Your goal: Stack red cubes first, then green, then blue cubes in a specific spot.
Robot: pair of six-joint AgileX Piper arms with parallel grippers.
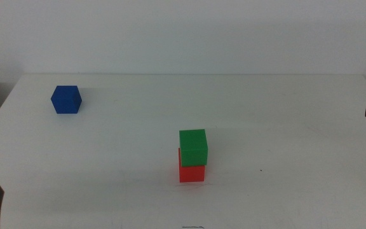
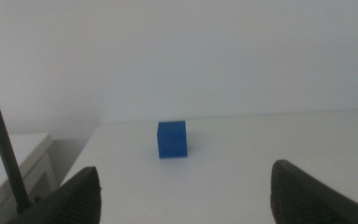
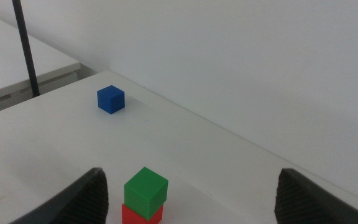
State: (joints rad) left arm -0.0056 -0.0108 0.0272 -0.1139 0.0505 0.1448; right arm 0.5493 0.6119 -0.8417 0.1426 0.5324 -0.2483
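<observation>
Near table [image 1: 284, 114] centre: matte green cube [image 1: 193, 147] atop matte red cube [image 1: 191, 172] | matte blue cube [image 1: 65, 100] far-left, alone | left gripper [image 2: 185, 186] jaws released, facing blue cube | right gripper [image 3: 191, 193] jaws released, empty

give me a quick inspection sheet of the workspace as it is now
surface: white table, smooth and unmarked.
job's things: green cube sits on the red cube, turned slightly off square to it; blue cube stands alone at the far left of the table, apart from the stack.
clutter: nothing seen.
grippers: left gripper has jaws wide open, empty, facing the blue cube from a distance; right gripper has jaws wide open, empty, looking over the stack. In the middle view both wait at the picture's edges.
cables: a thin dark rod or cable stands off the table's left side; cannot tell which.
surroundings: plain white wall behind the table; white furniture beside it.
</observation>
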